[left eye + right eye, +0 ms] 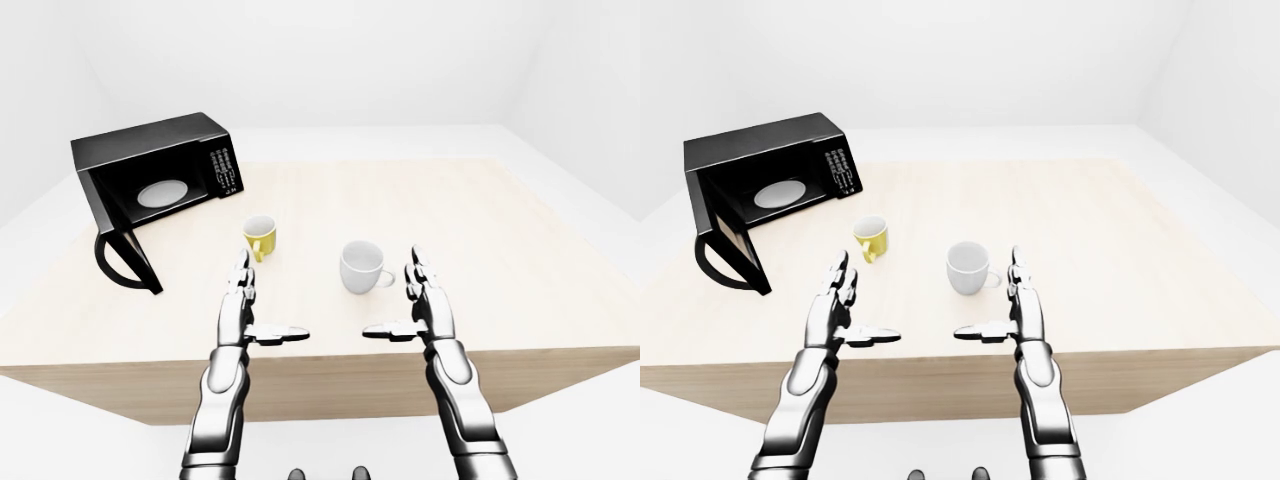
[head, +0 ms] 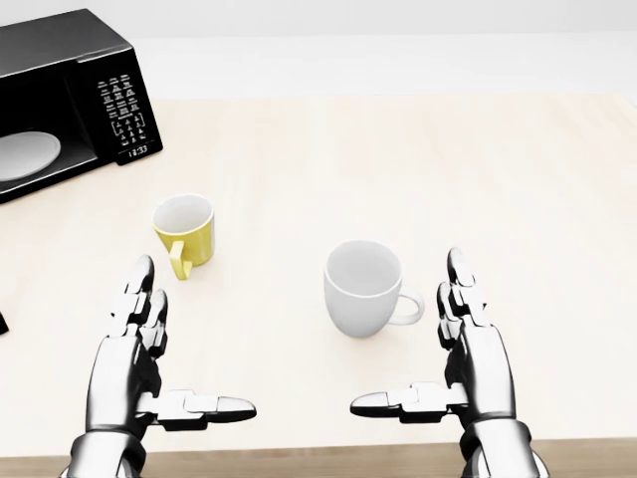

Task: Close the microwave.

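Black microwave [image 1: 160, 170] at the far left of the tabletop [image 1: 520, 260], its cavity exposed and its door [image 1: 125, 262] swung out toward the near left edge, standing roughly edge-on to the camera. The left hand [image 1: 243, 300] and right hand [image 1: 422, 300] hover side by side above the near edge, palms facing each other, fingers [image 2: 139, 294] extended and thumbs pointing inward; neither holds anything. A yellow mug [image 1: 261, 238] and a white mug [image 1: 362, 266] stand between the hands and the far part of the tabletop. The door lies to the left of and slightly beyond the left hand, which is clearly the nearer; closing it likely calls for a leftward reach and a push on the door's outer face toward the cavity.
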Controlling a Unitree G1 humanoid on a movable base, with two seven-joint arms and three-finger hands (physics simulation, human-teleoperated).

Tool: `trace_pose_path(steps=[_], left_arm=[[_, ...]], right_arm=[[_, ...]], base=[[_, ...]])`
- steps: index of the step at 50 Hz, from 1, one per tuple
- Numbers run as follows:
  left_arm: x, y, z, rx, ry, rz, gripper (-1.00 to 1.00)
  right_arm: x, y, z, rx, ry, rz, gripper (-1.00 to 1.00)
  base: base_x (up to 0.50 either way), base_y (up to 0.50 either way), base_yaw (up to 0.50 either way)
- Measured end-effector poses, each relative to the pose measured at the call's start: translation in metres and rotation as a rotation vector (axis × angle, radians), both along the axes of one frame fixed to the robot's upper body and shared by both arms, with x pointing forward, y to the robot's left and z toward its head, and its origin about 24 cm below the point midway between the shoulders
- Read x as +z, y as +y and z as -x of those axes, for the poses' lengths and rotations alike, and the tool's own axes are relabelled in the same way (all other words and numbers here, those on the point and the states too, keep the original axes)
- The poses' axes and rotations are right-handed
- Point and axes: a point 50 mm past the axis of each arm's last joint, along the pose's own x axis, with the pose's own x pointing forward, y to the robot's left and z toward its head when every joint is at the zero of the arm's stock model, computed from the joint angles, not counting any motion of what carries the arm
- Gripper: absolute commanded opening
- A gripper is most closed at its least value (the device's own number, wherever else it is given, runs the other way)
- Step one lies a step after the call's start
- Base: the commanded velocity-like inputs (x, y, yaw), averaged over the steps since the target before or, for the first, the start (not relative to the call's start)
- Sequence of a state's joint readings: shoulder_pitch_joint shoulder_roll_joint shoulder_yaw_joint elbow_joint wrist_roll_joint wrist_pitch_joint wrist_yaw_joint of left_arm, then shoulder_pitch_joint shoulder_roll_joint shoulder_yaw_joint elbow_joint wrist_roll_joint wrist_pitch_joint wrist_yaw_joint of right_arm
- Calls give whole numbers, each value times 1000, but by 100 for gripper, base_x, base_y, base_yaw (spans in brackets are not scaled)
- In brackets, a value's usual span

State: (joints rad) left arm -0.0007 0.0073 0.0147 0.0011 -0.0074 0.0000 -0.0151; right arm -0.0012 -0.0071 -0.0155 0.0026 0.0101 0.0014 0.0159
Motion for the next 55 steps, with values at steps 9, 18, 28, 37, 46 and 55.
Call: trace_pose_path(steps=[9, 18, 28, 37, 46, 55], left_arm=[[0, 4, 0, 0, 0, 0, 100], [0, 5, 1, -2, -1, 0, 100], [9, 7, 7, -6, -23, 3, 100], [46, 17, 35, 25, -148, 9, 100], [74, 23, 56, 41, -263, 7, 100], [86, 25, 67, 43, -314, 4, 100]], right_arm=[[0, -4, 0, 1, 3, -4, 100], [0, -5, 0, 2, 4, -5, 100], [8, -4, 5, -2, -12, 21, 100], [48, 0, 28, -11, -154, 76, 100], [75, 3, 46, -28, -271, 107, 100], [90, 4, 57, -52, -333, 132, 100]], base=[[0, 0, 0], [0, 0, 0], [0, 0, 0], [0, 0, 0], [0, 0, 0], [0, 0, 0]])
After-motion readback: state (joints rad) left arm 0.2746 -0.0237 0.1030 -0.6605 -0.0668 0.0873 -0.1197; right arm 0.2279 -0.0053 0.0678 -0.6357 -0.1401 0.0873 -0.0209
